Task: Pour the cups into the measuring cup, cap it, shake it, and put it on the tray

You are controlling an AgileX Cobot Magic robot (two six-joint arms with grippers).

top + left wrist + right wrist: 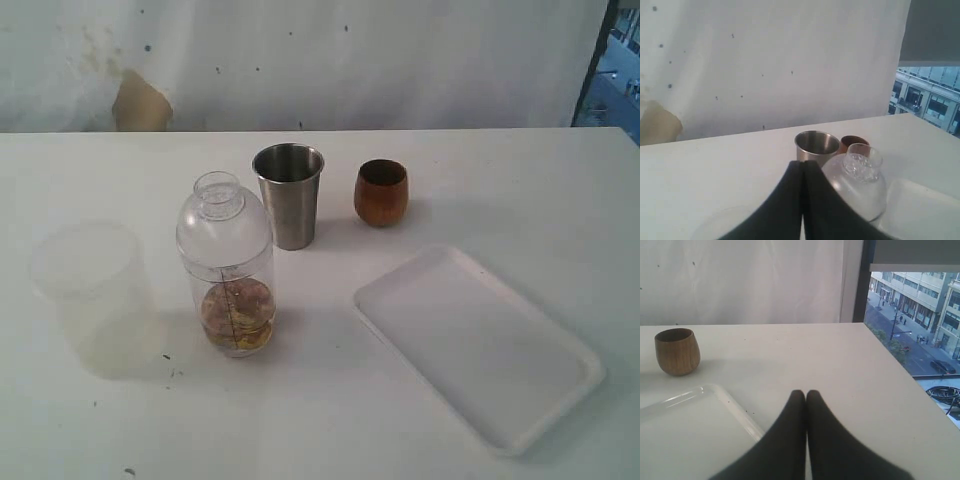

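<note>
Left of the table's middle stands the measuring cup, upright on the white table, with the domed cap sitting on its rim. Through the clear wall I can see a shallow layer of brownish-gold contents at the bottom, and a dark graduation line running down the side. It is on the tabletop, not on the tray, which lies to its right and a bit nearer, at an angle to the table edge and well apart from the cup.

Just beyond the measuring cup, a little to the right, is the steel tumbler, upright and mouth up. To the right of that, with a clear gap between them, sits the wooden cup, also upright, on the far side of the tray. A frosted plastic cup stands to the left of the measuring cup, apart from it.

From the wrist views, my left gripper is pressed closed with nothing between its fingers, up on the near side of the capped cup. My right gripper is likewise closed on nothing, over the table beside the tray's corner.
</note>
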